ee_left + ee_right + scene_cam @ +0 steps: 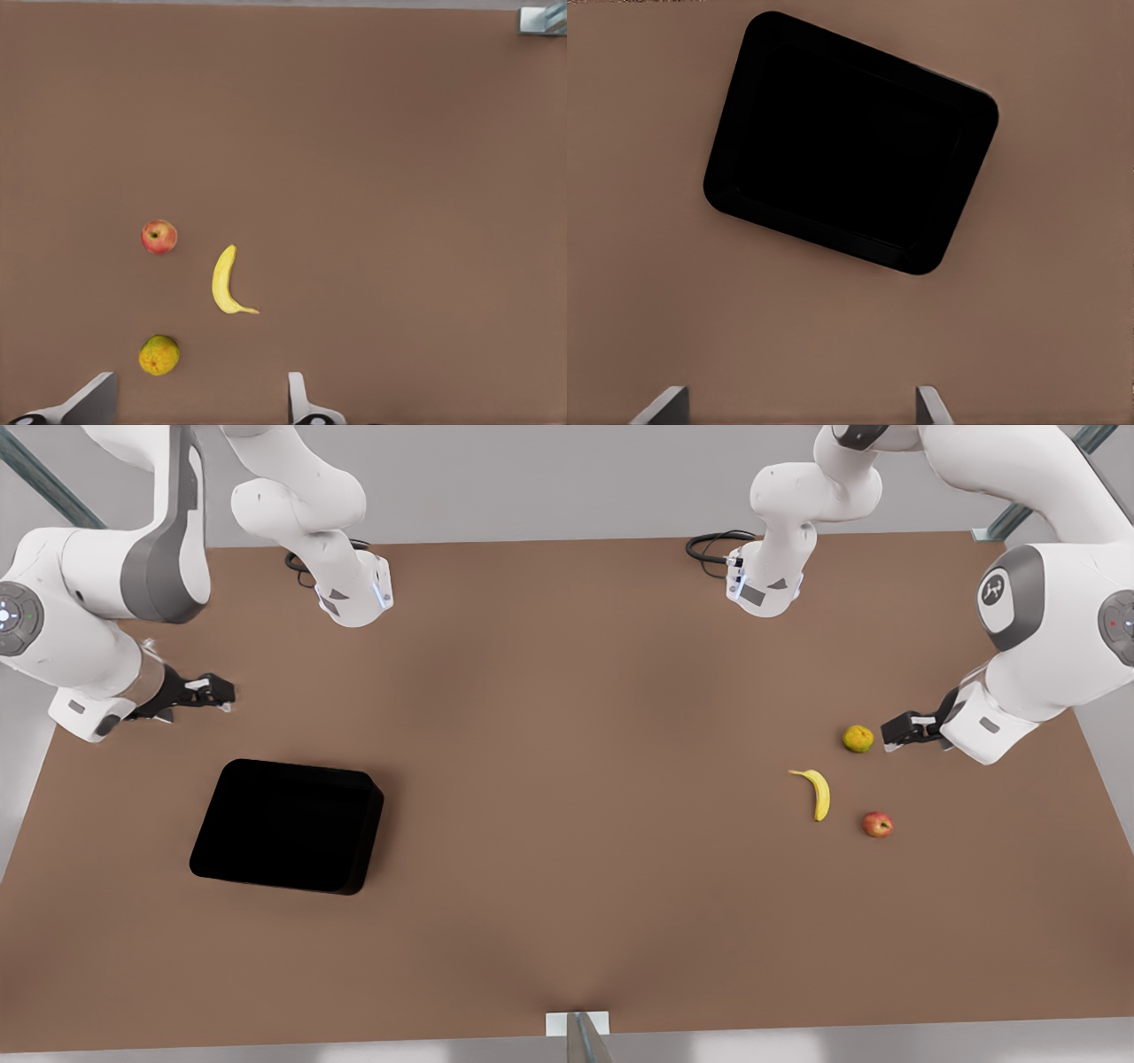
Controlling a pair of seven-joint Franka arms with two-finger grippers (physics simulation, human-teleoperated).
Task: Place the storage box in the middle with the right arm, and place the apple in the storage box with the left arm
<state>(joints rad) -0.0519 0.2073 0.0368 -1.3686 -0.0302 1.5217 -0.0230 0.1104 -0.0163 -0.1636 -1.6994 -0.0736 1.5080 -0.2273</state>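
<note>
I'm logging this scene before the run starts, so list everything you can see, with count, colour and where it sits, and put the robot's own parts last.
storage box: one, matte black, on the table toward the front view's left, empty.
apple: one, red with a yellowish blush, on the front view's right, nearest the camera of the three fruits.
banana: one, yellow, beside the apple, toward the table's middle.
round fruit: one, yellow-green, just off the left gripper's tips.
table: one, brown.
left gripper: one, black, open, at the front view's right by the fruits.
right gripper: one, black, open, at the front view's left, beyond the storage box.
</note>
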